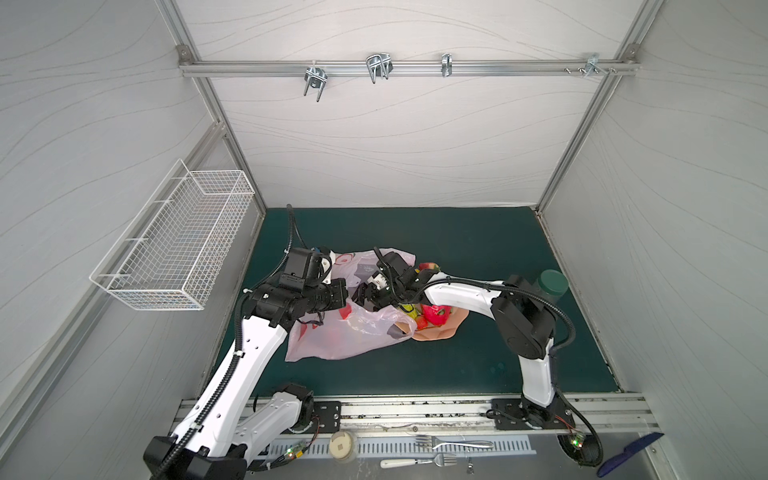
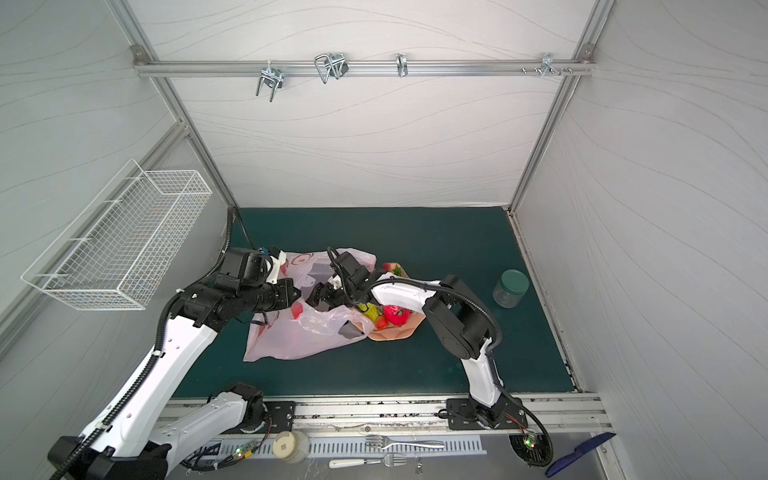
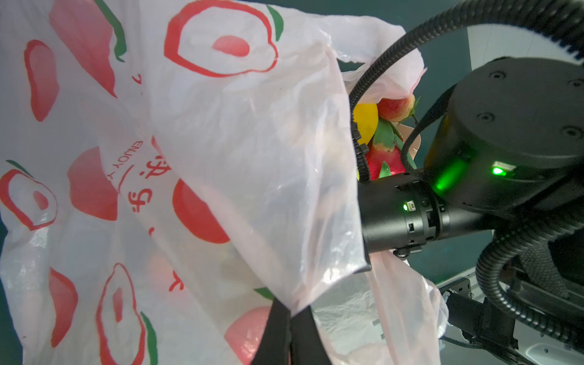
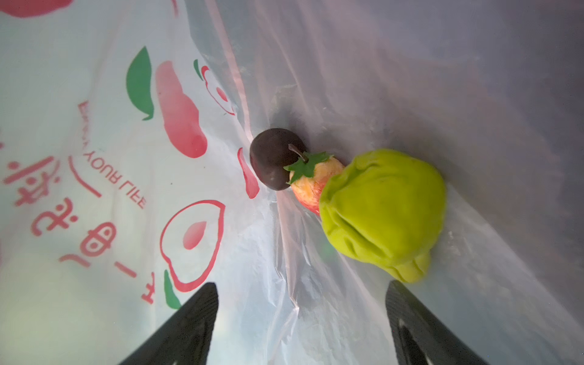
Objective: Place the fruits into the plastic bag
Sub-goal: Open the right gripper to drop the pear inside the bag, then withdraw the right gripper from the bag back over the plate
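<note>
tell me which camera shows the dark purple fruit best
The right wrist view: the dark purple fruit lies unobstructed inside the plastic bag, beside a strawberry. Both top views and the left wrist view show only the bag, not the fruit.

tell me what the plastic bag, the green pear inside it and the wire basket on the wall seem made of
plastic bag: thin translucent plastic film, slightly glossy; it crumples and light passes through.
green pear: probably soft foam or rubber, matte; its skin is dented and wrinkled.
wire basket: likely metal wire with a white coating; thin welded-looking grid.
</note>
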`<act>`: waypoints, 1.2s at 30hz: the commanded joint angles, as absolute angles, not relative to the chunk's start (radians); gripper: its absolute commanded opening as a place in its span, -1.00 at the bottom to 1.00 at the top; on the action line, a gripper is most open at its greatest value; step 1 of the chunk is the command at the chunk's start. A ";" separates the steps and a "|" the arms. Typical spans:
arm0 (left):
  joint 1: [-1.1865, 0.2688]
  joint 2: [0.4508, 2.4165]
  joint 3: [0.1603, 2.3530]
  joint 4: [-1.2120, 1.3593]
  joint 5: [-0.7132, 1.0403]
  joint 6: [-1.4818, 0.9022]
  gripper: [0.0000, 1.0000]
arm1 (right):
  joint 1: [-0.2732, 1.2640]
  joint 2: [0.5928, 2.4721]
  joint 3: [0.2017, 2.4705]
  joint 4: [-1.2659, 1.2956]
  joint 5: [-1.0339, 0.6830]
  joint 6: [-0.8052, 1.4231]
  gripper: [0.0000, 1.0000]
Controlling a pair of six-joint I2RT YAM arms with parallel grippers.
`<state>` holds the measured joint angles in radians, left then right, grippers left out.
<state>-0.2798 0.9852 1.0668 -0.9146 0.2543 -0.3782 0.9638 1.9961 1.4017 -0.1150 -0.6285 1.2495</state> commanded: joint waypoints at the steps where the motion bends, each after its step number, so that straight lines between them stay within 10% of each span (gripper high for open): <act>1: -0.284 0.973 1.072 -0.887 0.246 -0.380 -1.00 | 0.970 1.954 1.409 -0.091 -0.646 1.244 0.71; 36: -0.284 0.974 1.068 -0.891 0.245 -0.348 -1.00 | 0.827 1.536 1.167 -0.300 -0.466 1.114 0.90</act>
<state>-0.2798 0.9821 1.0660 -0.9150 0.2462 -0.3687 0.8429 1.5845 1.1893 -0.2615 -0.4904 1.1408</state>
